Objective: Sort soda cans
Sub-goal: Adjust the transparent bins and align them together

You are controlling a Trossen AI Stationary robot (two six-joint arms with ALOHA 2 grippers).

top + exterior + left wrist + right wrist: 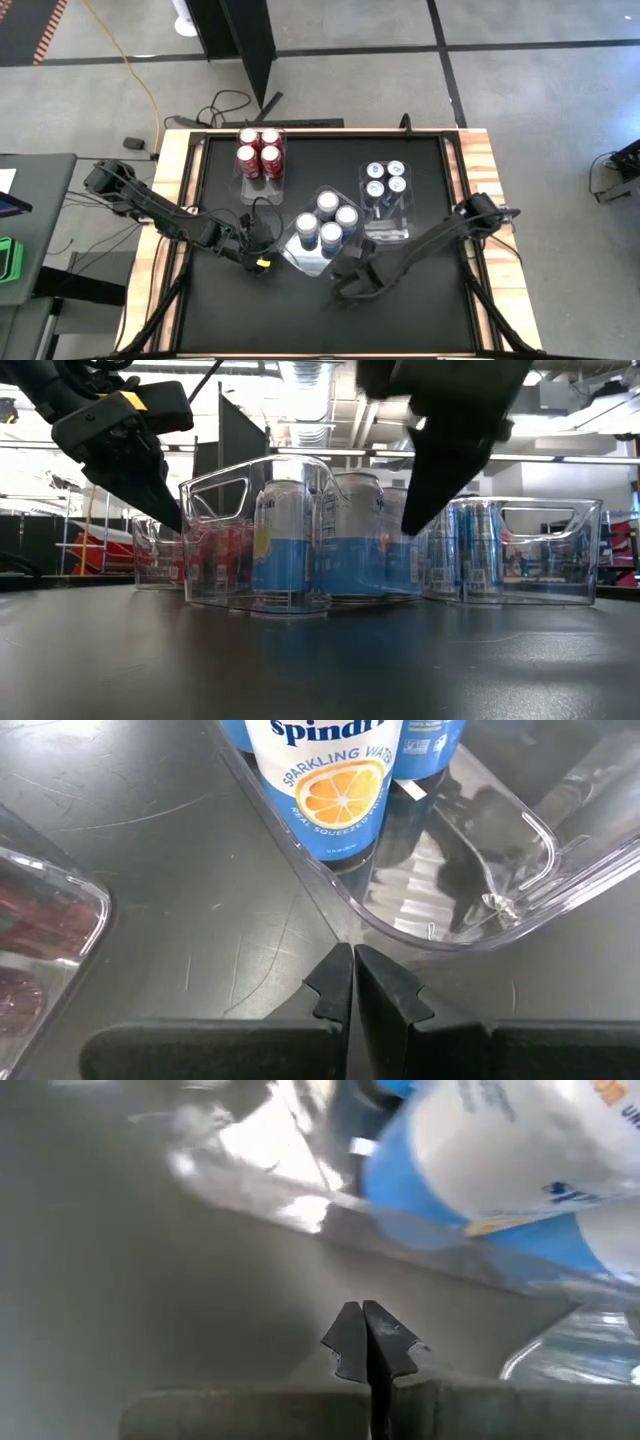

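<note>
Three clear bins stand on the black table. The far left bin (260, 155) holds several red soda cans. The middle bin (300, 255) holds several white-and-light-blue cans (327, 222), labelled with an orange slice (335, 790). The right bin (388, 225) holds several slim dark blue cans (385, 182). All the cans stand upright on their bases. My left gripper (270, 260) (352, 955) is shut just off the middle bin's near left corner (400, 935). My right gripper (348, 272) (365, 1310) is shut above the table near that bin's near right side.
The table's raised wooden edge (170, 200) runs along both sides. Open black table top (300, 320) lies between the bins and the near edge. Cables lie on the floor beyond the far edge.
</note>
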